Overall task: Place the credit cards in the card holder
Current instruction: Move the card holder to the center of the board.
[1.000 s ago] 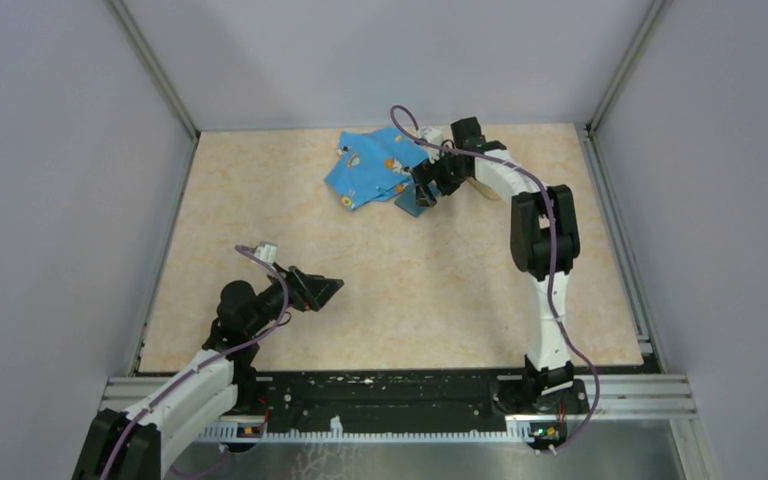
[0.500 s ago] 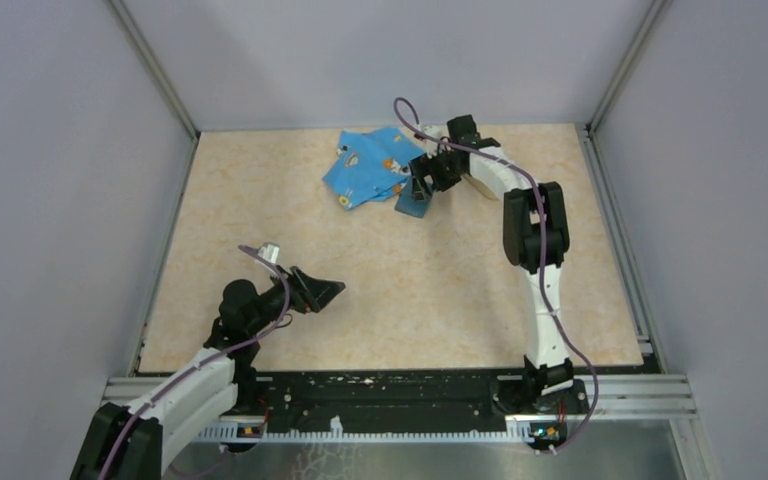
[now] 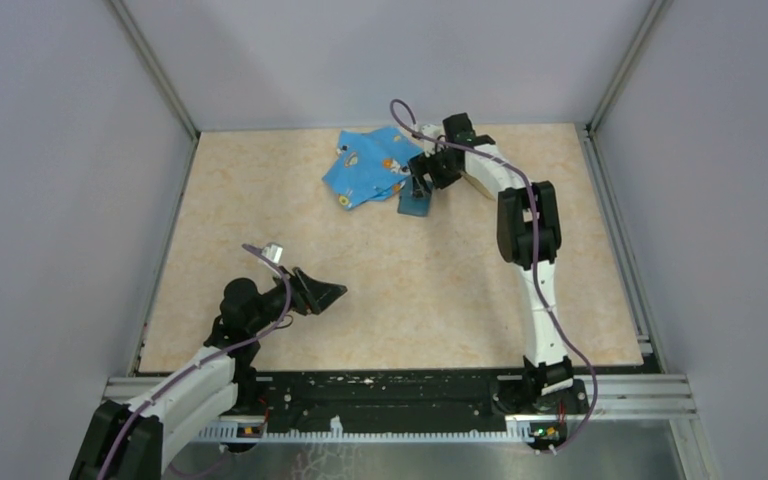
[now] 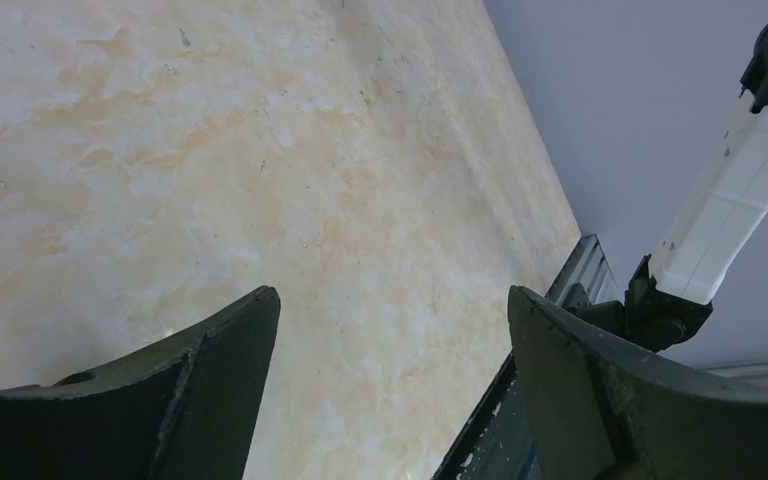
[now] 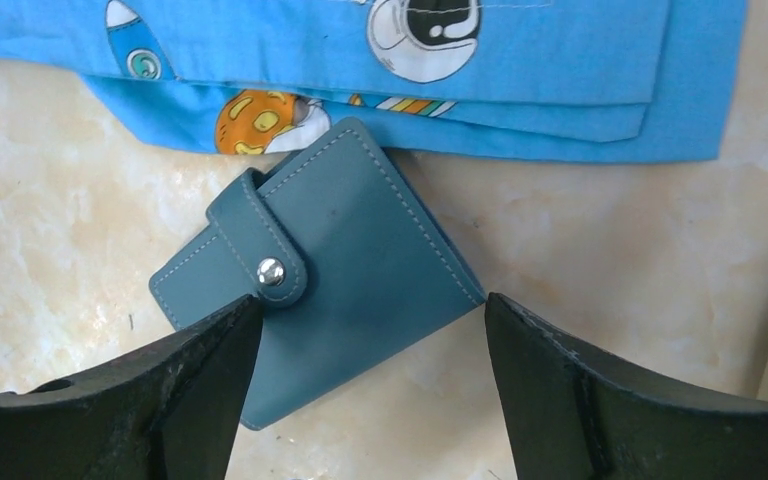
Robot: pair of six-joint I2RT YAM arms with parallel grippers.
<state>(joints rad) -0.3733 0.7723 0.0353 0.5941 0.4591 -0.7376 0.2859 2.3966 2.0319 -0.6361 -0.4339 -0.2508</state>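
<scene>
Progress: nothing loaded yet, by my reading. The wallet (image 5: 360, 240) is folded shut with its snap (image 5: 271, 271) fastened, so it has to be opened before anything can go in. I cannot find the cards in any view, so locating them is also outstanding. My left hand (image 4: 392, 300) hangs low over the near-left part of the bench (image 3: 260, 200). Its jaws are spread wide with only bare bench surface between them; it holds and touches nothing. The blue printed cloth (image 3: 365, 165) lies crumpled toward the far edge, about mid-width. The wallet (image 3: 415, 203) lies flat on the bench just right of it, one corner meeting the cloth's (image 5: 460, 80) hem. My right hand (image 5: 372, 305) is reached out over the wallet near the far edge. Its jaws are spread and stand either side of the wallet, the left finger over its strap corner. No pinch; whether a fingertip rests on the leather I cannot tell. Judgement: a grasp on the wallet is being lined up.
</scene>
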